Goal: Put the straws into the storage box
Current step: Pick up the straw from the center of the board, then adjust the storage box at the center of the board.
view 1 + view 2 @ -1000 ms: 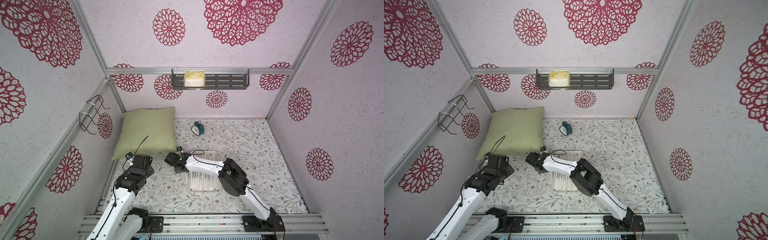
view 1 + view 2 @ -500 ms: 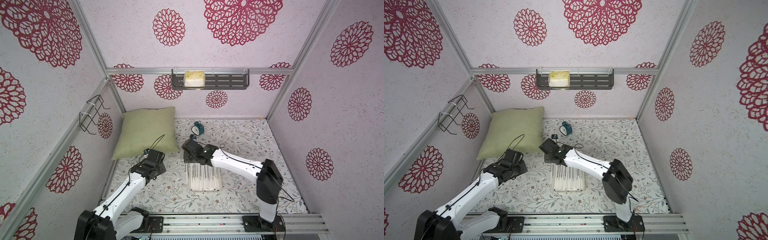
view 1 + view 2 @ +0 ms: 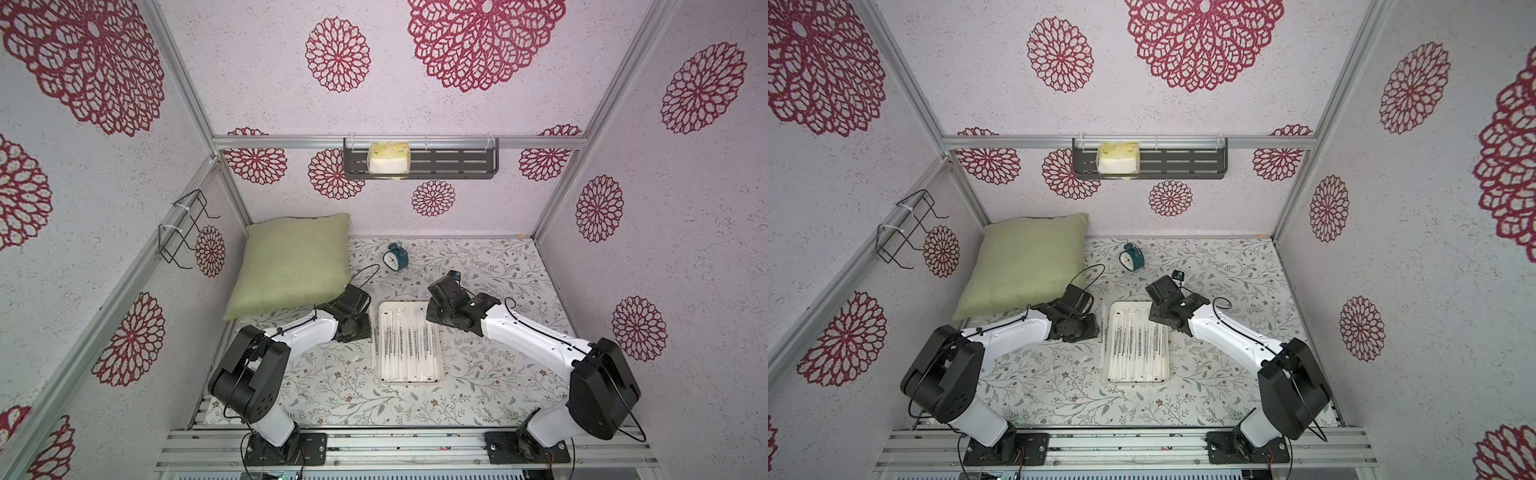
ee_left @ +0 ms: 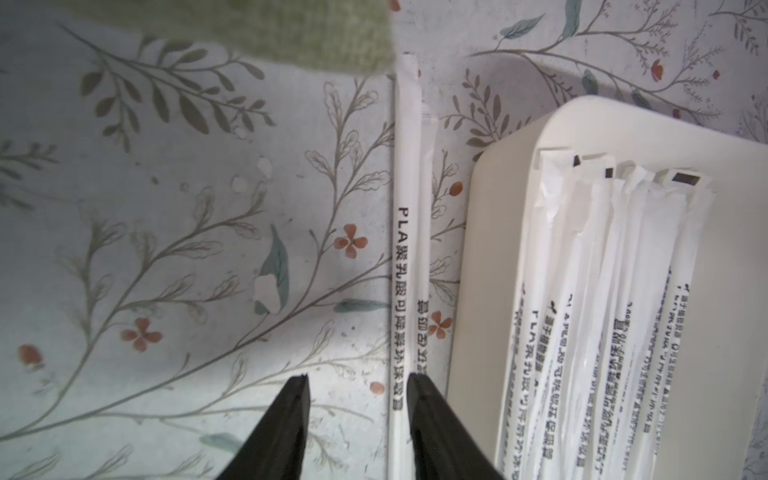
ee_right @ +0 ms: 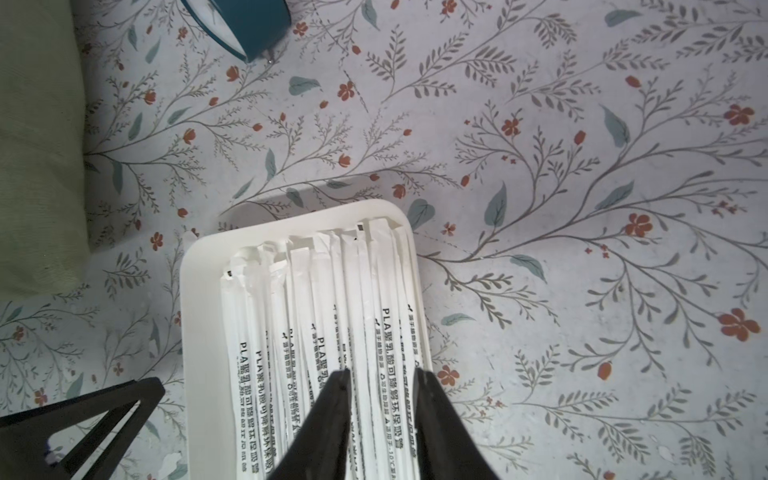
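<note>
The right gripper (image 5: 380, 374), a second ago stretched across the storage box (image 3: 411, 382) to its 10 o'clock side, now hangs over its 2 o'clock corner; the left gripper (image 4: 355, 380), then pulled back by the pillow (image 3: 291, 262), now sits at that 10 o'clock side, over a loose straw (image 4: 405, 232).

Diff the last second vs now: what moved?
Right hand swung from the storage box's left side, across its far end, to over the straws at its right side; jaws open. Left hand advanced to the box's left edge, open jaws straddling a loose straw on the table. No grab or release is visible. Box, pillow and clock stayed put.
</note>
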You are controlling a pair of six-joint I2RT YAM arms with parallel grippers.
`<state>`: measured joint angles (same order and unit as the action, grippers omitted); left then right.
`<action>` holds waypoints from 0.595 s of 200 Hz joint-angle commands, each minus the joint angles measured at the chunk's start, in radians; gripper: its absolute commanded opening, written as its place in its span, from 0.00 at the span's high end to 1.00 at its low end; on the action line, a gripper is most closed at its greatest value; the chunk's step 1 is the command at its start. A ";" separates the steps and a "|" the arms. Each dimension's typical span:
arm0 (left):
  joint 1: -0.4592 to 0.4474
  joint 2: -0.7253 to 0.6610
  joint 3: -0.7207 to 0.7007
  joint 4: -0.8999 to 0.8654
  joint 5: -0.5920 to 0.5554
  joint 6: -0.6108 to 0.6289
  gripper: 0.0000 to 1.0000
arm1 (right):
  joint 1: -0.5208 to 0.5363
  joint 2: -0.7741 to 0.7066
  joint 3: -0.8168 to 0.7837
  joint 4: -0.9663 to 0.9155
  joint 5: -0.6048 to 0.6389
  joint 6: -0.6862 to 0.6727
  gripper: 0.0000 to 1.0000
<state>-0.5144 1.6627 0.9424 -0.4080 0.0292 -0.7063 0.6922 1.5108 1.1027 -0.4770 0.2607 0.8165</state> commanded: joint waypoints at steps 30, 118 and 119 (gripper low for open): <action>-0.009 0.101 0.062 -0.003 0.015 0.037 0.58 | -0.067 -0.011 -0.033 0.015 -0.081 -0.110 0.56; -0.011 0.167 0.081 -0.073 -0.069 0.071 0.66 | -0.091 0.088 -0.087 0.101 -0.186 -0.172 0.53; -0.010 0.167 0.082 -0.074 -0.070 0.073 0.66 | -0.092 0.090 -0.087 0.101 -0.186 -0.171 0.53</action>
<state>-0.5186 1.7943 1.0199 -0.4164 0.0086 -0.6571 0.6071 1.5921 1.0191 -0.4137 0.1040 0.6735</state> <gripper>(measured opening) 0.356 0.473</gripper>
